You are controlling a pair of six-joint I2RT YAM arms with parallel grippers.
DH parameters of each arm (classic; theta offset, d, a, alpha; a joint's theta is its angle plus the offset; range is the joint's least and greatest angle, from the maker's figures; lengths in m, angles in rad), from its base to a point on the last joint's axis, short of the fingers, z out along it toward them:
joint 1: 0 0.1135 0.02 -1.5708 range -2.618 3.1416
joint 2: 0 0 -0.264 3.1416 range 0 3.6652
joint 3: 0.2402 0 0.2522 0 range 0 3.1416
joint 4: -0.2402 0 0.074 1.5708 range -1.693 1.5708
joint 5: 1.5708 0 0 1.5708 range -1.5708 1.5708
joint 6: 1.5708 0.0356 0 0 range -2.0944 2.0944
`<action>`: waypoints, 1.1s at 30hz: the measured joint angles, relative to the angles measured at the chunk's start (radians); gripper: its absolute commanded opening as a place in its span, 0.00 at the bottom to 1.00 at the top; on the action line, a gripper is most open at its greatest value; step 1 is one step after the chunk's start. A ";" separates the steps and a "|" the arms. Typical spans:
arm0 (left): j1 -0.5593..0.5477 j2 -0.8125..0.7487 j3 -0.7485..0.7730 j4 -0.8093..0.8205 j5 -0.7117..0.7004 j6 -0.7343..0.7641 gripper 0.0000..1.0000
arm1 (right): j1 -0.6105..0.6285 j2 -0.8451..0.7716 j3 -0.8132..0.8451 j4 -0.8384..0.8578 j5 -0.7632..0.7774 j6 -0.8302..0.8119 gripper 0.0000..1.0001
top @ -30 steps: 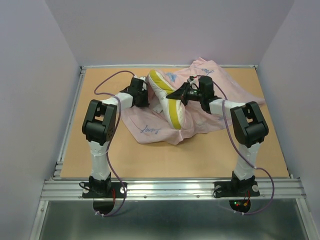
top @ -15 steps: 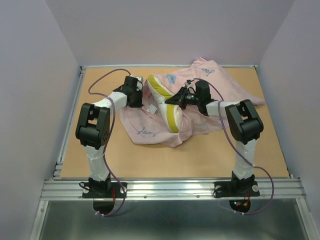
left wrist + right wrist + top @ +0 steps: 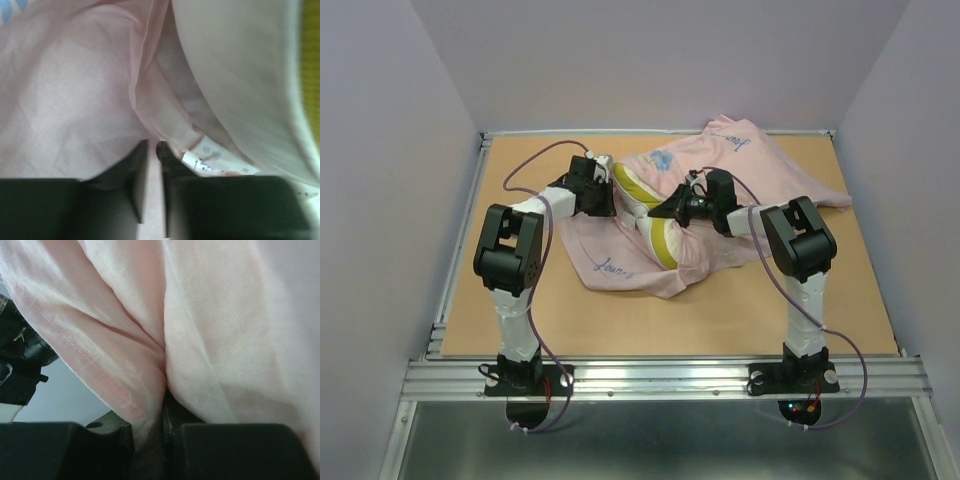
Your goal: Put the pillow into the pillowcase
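- top external: the pillow (image 3: 660, 243) lies partly inside the pillowcase (image 3: 740, 165) in the middle of the table (image 3: 520, 300). its yellow side band shows bare on the near and left sides, while pink cloth covers its far right part. i judge the job roughly half done: the case has to be drawn over the exposed end and smoothed. the left gripper (image 3: 604, 192) sits against the pillow's left edge and the right gripper (image 3: 670, 208) presses in from the right, so the two face each other across it.
- left wrist: the left gripper (image 3: 152, 155) has its jaws a narrow slit apart. the pillowcase (image 3: 75, 100) folds down to the fingertips, with a small white label (image 3: 212, 161) just beside them. the pillow (image 3: 240, 75) rises on the right, a yellow strip at the frame edge. pink shows in the slit, but i cannot tell if cloth is pinched there or merely lies behind.
- right wrist: the right gripper (image 3: 162, 415) is clenched on a fold of the pillowcase (image 3: 115, 340), with the seamed hem running down between the jaws. more pale cloth fills the right side, and the pillow itself cannot be made out here.
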 measured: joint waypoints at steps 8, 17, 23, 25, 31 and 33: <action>0.000 -0.046 -0.035 0.061 0.042 0.013 0.56 | 0.003 0.013 0.000 0.020 -0.001 0.011 0.01; -0.037 -0.034 -0.016 0.078 -0.011 0.014 0.66 | 0.004 0.013 0.000 0.024 -0.018 0.021 0.01; -0.060 0.055 0.061 0.045 -0.100 0.006 0.60 | 0.003 0.010 -0.006 0.034 -0.037 0.027 0.00; -0.060 0.081 0.077 0.039 -0.123 -0.002 0.57 | 0.003 -0.003 -0.019 0.036 -0.035 0.027 0.01; -0.068 0.084 0.085 0.020 -0.162 -0.015 0.16 | 0.002 -0.047 -0.055 0.028 -0.031 0.024 0.01; -0.070 0.084 0.085 0.003 -0.160 -0.012 0.00 | 0.002 -0.055 -0.057 0.018 -0.031 0.022 0.00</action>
